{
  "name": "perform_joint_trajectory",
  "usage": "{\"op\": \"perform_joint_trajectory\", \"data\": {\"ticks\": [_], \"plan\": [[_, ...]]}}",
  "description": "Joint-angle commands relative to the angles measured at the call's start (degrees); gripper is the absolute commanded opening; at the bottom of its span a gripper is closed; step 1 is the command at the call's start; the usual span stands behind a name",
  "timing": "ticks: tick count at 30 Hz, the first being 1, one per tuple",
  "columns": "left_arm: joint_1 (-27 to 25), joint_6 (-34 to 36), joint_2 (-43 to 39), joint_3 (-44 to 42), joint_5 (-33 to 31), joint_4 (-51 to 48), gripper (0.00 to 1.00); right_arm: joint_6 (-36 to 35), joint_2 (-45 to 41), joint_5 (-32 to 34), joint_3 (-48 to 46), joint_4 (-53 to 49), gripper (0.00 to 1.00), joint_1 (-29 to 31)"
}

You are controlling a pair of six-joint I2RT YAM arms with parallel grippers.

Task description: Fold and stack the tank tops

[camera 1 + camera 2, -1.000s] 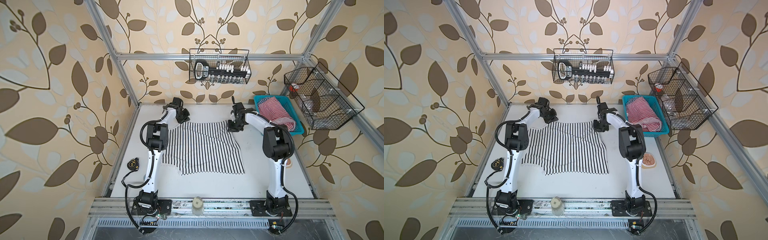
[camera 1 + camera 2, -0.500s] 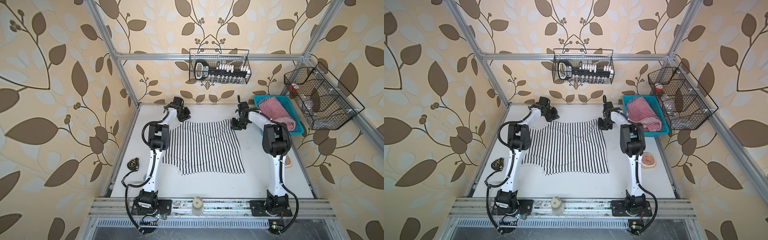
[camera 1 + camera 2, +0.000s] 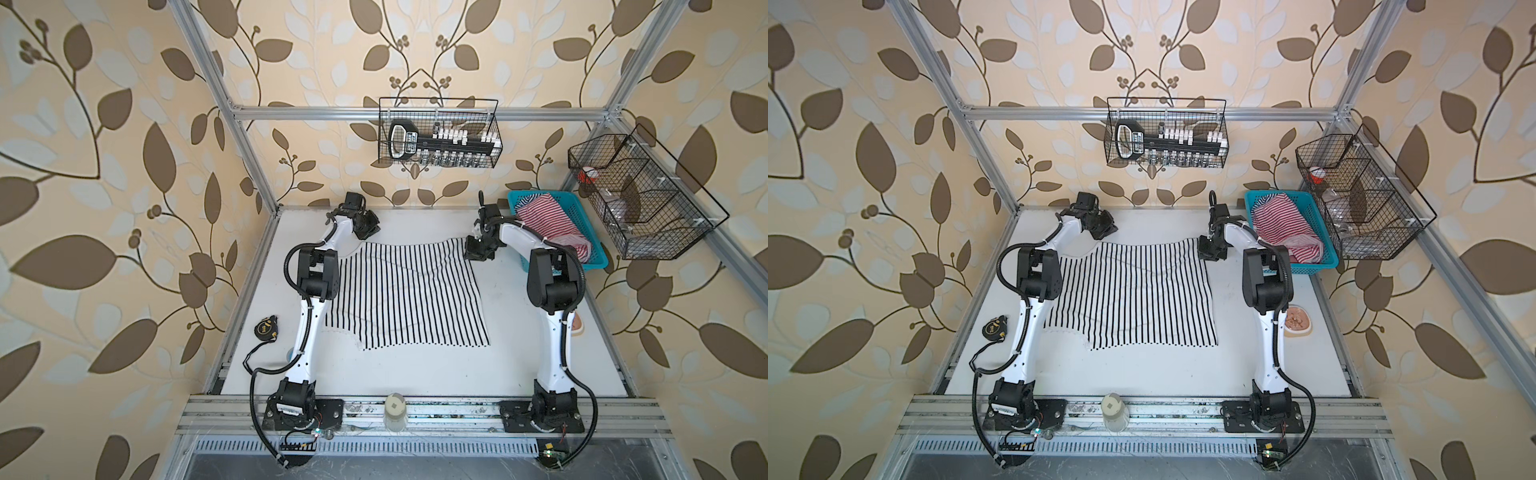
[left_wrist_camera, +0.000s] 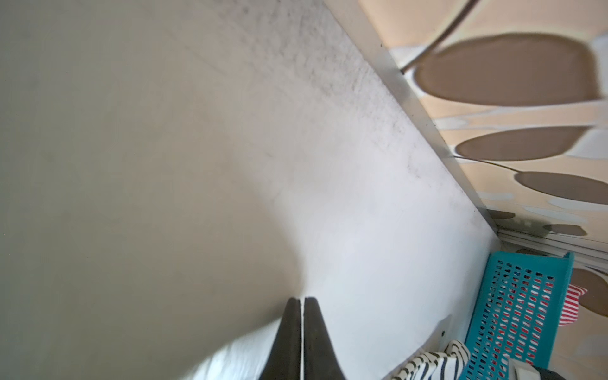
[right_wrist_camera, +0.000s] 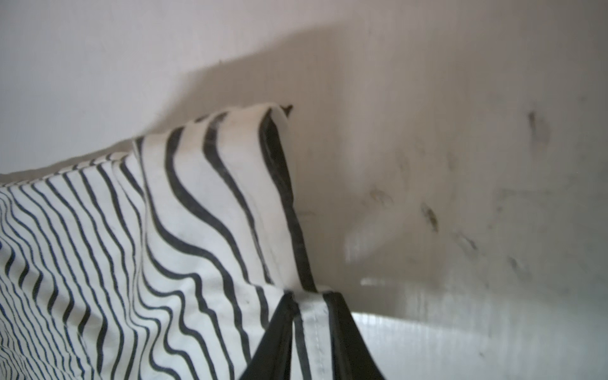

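White table [image 3: 415,374], b/w tank top [image 3: 407,295] flat, right claw [image 5: 309,329] pinching its corner

On your desk [image 3: 415,374]: teal basket [image 3: 598,259] at 2 o'clock; small pink dish [image 3: 1298,320] at 3 o'clock. Tape measure [image 3: 265,328] near the desk's edge at 9 o'clock. You have one wire basket [image 3: 438,139] hung on the back rail at 12 o'clock, another wire basket [image 3: 648,199] at 2 o'clock. Capped jar [image 3: 395,409] on the front rail at 6 o'clock.
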Motion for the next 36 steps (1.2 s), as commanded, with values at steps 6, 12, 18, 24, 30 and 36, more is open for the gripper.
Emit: {"op": "perform_joint_trajectory", "data": {"ticks": [6, 12, 18, 24, 30, 36], "plan": [[0.49, 9.35, -29.22, -15.75, -6.41, -7.57, 0.17, 0.23, -16.59, -2.05, -13.07, 5.71, 0.31, 0.64], [0.15, 10.48, -34.78, -29.58, -5.39, -9.47, 0.16, -0.04, -20.85, -2.67, -20.63, 7.81, 0.32, 4.29], [0.15, 9.23, -27.5, -29.3, -0.35, -11.8, 0.06, 2.32, -20.39, -6.91, -27.02, 14.25, 0.29, 8.42], [0.06, 7.91, -20.55, -26.14, 2.26, -9.34, 0.06, 3.92, -15.7, -7.02, -26.78, 15.77, 0.29, 10.45], [0.06, 7.85, -11.88, -16.44, 3.17, -11.58, 0.06, 4.86, -11.85, -5.99, -24.74, 15.21, 0.29, 10.55], [0.14, 6.94, -4.29, -7.83, 3.46, -12.87, 0.06, 5.12, -7.75, -3.4, -21.57, 11.88, 0.29, 9.87]]}}
